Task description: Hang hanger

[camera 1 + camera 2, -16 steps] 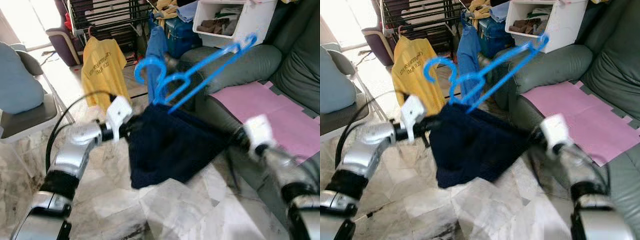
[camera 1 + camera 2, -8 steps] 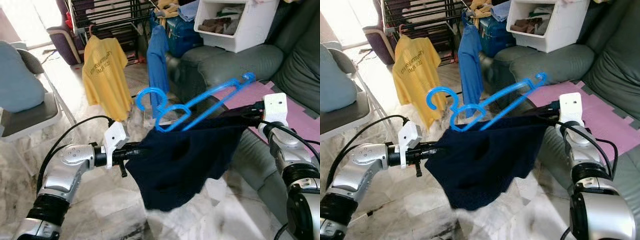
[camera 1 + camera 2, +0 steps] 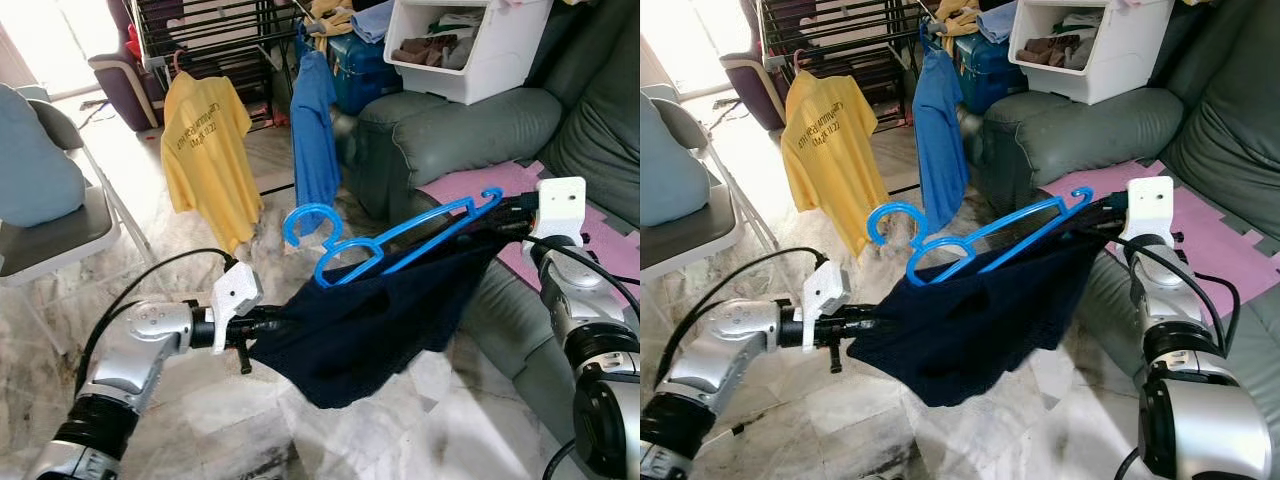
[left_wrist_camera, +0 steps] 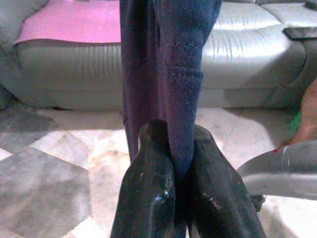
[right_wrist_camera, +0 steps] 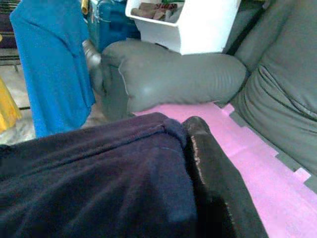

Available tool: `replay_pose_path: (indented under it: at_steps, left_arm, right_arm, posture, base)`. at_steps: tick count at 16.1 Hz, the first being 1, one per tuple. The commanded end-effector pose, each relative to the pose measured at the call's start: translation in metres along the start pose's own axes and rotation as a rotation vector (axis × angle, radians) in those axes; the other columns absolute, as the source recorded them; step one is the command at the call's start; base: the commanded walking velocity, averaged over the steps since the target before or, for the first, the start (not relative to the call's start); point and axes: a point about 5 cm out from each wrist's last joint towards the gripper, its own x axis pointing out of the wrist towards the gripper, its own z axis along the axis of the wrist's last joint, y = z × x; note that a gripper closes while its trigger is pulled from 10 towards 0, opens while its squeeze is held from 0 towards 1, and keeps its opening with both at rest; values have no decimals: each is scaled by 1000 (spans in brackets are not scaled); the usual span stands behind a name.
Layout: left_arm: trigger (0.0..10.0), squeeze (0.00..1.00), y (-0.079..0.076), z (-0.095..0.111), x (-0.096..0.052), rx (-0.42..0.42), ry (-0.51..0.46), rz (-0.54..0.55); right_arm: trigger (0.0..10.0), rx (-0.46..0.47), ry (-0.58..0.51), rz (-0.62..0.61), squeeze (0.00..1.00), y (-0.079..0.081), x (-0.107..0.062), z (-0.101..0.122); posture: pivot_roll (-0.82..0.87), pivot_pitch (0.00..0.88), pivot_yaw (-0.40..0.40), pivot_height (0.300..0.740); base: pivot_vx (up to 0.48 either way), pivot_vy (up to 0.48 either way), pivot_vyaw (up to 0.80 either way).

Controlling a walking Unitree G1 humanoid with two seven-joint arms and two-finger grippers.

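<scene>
Between both arms: navy garment [image 3: 375, 315] | left claw [image 4: 173, 163], right claw [image 3: 497, 218] clamped on it | blue hanger [image 3: 395, 240] inside

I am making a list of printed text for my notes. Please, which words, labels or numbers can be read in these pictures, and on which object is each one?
Yellow T-shirt on the drying rack: a few lines of dark print on its back, too small and blurred to read.
Nothing else carries text that I can make out.
</scene>
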Motion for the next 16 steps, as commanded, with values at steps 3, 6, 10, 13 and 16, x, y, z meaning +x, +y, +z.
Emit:
replay_pose_path:
  at_steps: [3,6,10,13,16]
  left_arm:
    - [0,0,14,-10,-18,-117,-35,146]
    - [0,0,5,-9,-18,-112,-32,63]
    - [0,0,-13,-23,-16,-130,71,-81]
    - [0,0,-15,-30,-14,-107,142,-99]
    - [0,0,-14,-35,-11,-77,187,-91]
  right_arm:
    - [0,48,-94,-126,0,-28,0,20]
    - [0,39,-100,-138,0,-29,0,21]
    - [0,71,-156,-150,0,-29,6,40]
    - [0,97,-179,-142,0,-28,8,48]
    - [0,113,-192,-119,0,-25,10,53]
  posture:
    - [-140,0,72,740]
    - [-138,0,72,740]
    - [-140,0,74,740]
    - [-141,0,72,740]
    - [-142,0,72,740]
  base:
    - [0,0,0]
    - [0,0,0]
    - [0,0,0]
    - [0,0,0]
    - [0,0,0]
